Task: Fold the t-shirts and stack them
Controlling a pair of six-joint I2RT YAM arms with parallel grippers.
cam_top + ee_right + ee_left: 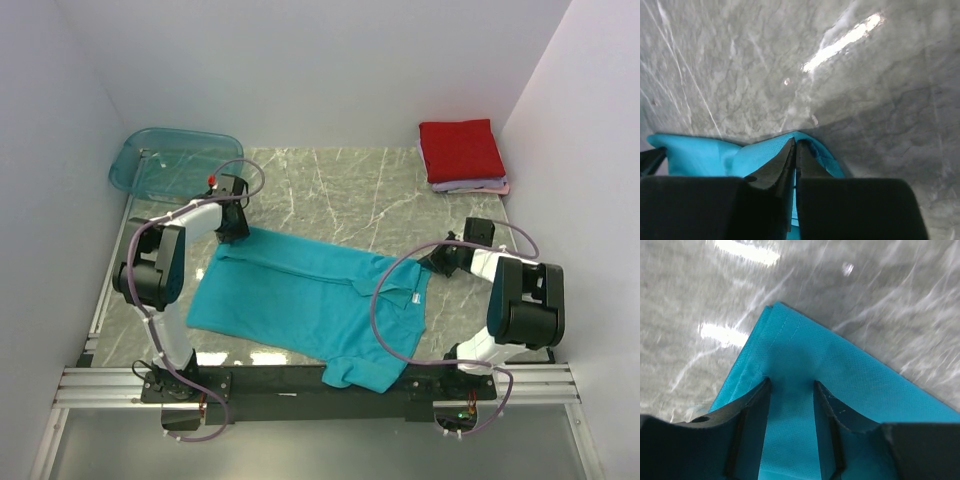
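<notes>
Right pincer (795,143) pinches teal t-shirt (290,292); left pincer (791,382) straddles its corner.

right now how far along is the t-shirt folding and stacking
Done: a folded red cloth shirt sits on a folded pale lilac one in the far right corner. In hand: the teal short-sleeved shirt lies spread out, right gripper shut on its edge, left gripper open over a corner. Left: folding and stacking it.
</notes>
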